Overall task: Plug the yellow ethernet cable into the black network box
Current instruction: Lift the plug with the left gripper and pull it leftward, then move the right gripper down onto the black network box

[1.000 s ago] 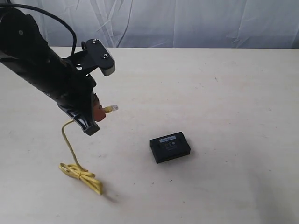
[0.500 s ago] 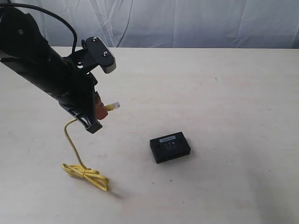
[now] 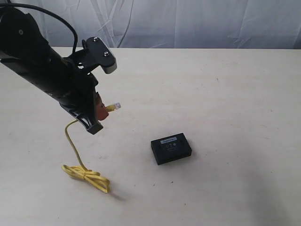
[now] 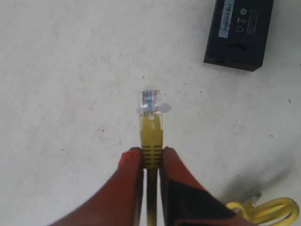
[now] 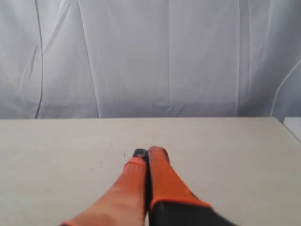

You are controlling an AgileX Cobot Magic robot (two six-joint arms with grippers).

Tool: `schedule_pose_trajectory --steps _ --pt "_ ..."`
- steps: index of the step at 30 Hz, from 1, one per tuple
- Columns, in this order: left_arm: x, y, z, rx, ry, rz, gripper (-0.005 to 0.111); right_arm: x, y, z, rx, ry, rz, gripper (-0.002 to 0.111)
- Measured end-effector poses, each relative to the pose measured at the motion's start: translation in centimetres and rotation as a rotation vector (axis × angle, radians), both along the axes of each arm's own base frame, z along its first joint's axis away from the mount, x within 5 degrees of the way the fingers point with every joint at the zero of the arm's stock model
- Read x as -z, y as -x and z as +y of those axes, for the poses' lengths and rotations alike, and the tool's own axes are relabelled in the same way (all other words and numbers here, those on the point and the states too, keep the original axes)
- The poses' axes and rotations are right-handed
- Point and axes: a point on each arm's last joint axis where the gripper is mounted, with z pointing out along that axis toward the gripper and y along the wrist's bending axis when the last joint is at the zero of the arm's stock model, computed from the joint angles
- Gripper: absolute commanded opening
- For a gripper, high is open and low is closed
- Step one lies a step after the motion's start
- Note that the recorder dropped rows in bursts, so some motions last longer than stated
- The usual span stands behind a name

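Note:
My left gripper [image 3: 99, 112] hangs above the table at the left, shut on the yellow ethernet cable [image 3: 71, 145] by its boot. The red fingers [image 4: 134, 169] pinch the boot, and the clear plug [image 4: 150, 100] sticks out beyond them toward the black network box [image 3: 171, 148]. The plug [image 3: 114, 106] is in the air, well apart from the box [image 4: 239, 30]. From the gripper the cord drops to a bundled loop [image 3: 87, 176] lying on the table. My right gripper [image 5: 146, 155] is shut with nothing in it, well above bare table, and does not show in the exterior view.
A pale tabletop [image 3: 225, 94] carries only the box and the cable. A white curtain [image 3: 188, 21] hangs behind the far edge. The table's right edge shows in the right wrist view [image 5: 292, 126].
The cable's bundled loop slid a little to the right on the table a second ago, with the left gripper shifting slightly; since half a second ago only the right gripper has moved.

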Motion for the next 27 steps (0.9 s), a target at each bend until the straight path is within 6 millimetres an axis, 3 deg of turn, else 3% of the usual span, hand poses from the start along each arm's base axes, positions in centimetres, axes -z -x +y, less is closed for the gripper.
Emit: schedule_pose_trajectory --steps 9,11,16,23,27 --pt "0.0 -0.1 0.0 -0.003 0.004 -0.006 0.000 -1.9 -6.8 0.2 -0.013 0.008 0.300 -0.001" --pt "0.0 -0.1 0.0 -0.004 0.005 -0.007 0.000 -1.7 -9.6 0.5 -0.041 0.033 0.406 -0.001" --pt "-0.1 -0.2 -0.1 -0.011 0.015 -0.014 0.000 -0.4 -13.7 1.8 -0.135 0.074 0.598 -0.001" --pt "-0.1 -0.2 -0.2 -0.020 0.027 -0.020 0.000 3.2 -18.4 6.2 -0.326 0.126 0.791 -0.001" --pt "-0.1 -0.3 -0.1 -0.018 0.024 -0.024 0.000 6.5 -20.3 10.9 -0.482 0.201 0.949 -0.001"
